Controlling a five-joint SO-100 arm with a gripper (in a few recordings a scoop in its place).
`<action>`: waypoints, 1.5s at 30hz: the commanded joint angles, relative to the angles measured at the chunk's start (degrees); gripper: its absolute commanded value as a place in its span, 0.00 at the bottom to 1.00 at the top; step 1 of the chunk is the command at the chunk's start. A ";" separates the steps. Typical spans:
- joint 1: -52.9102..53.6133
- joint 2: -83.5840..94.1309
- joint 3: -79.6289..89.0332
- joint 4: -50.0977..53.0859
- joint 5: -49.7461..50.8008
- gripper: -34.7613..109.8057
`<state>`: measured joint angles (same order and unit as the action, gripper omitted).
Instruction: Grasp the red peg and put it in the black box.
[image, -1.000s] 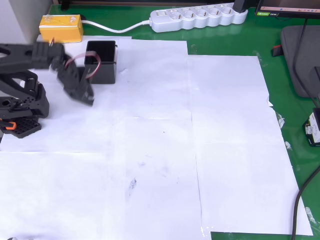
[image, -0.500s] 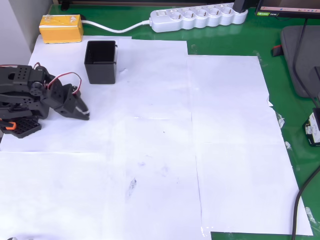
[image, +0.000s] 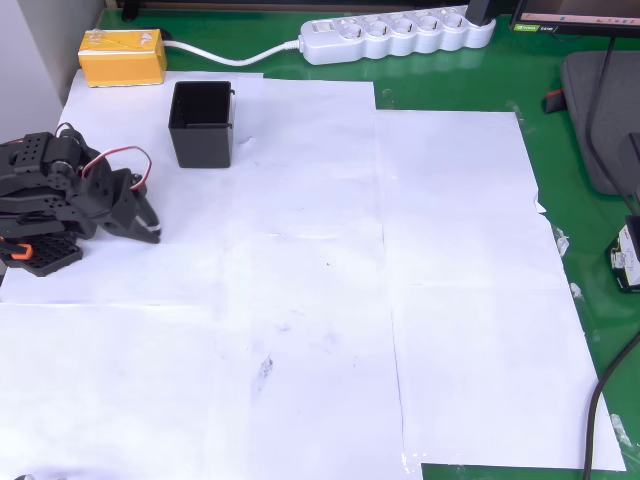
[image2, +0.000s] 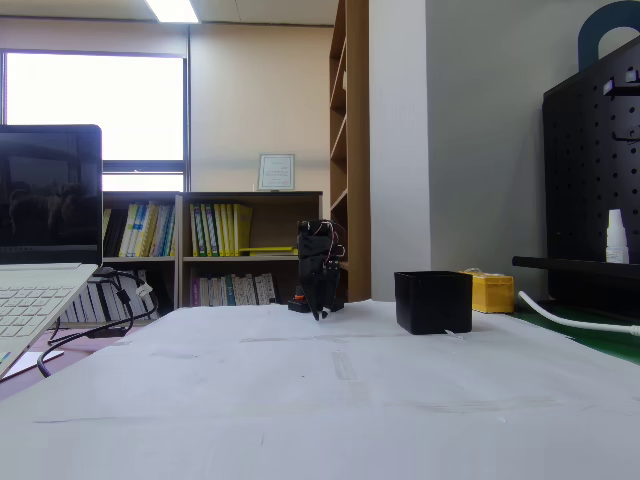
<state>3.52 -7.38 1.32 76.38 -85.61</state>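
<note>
Your black two-finger gripper (image: 150, 228) is folded beside its base, fingers seemingly together, holding nothing, apart from the square black plastic box (image: 201, 123), suggesting rest.

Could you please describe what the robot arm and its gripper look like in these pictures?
The arm is matte black plastic, built from blocky segments with small screw holes. A thin red-and-white cable loops over it. An orange piece marks its base. The gripper is black too, tapering to pointed fingers.
</note>
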 joint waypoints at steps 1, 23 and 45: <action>1.32 -5.54 -4.75 4.66 -0.88 0.24; 0.88 -5.54 -4.75 5.27 -1.58 0.24; 0.88 -5.54 -4.75 5.27 -1.58 0.24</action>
<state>3.52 -7.38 1.32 76.38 -86.75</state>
